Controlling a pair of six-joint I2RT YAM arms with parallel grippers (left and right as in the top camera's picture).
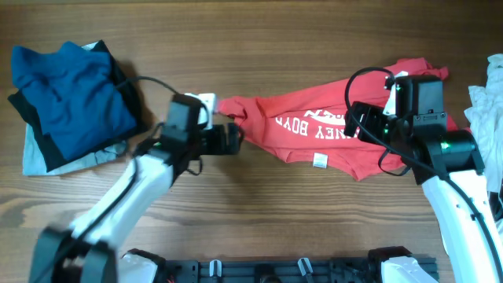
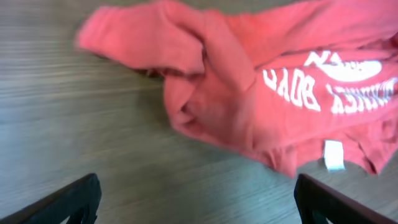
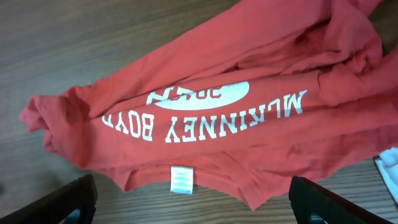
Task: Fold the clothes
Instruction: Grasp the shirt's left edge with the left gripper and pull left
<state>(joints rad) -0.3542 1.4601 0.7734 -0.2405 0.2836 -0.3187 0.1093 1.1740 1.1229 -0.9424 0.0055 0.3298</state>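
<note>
Brown wooden table (image 1: 259,212) fills the view from above. The red T-shirt (image 1: 330,134) lies on it, right of the middle, between the two arms. It is not folded yet. It is bunched into a long, wrinkly strip, with one sleeve sticking out to the left. The white letters (image 1: 314,130) face up, and a small white label (image 1: 319,160) shows at the near edge.

The left gripper (image 1: 236,137) sits just beside the shirt's left end. Its fingers (image 2: 68,205) are wide apart with nothing between them. The right gripper (image 1: 355,119) hangs over the shirt's right part. Its fingers (image 3: 68,202) are wide apart too, and the shirt lies loose under them. Neither one holds the cloth.

Far to the left sits a pile of clothes (image 1: 71,102), blue on top with black and pale cloth under it. It looks stacked already, though a bit messy. At the right edge more white cloth (image 1: 487,102) waits in a heap.

So I think some clothes are done. The red shirt needs to be spread flat first, then folded, and the white heap comes after.
</note>
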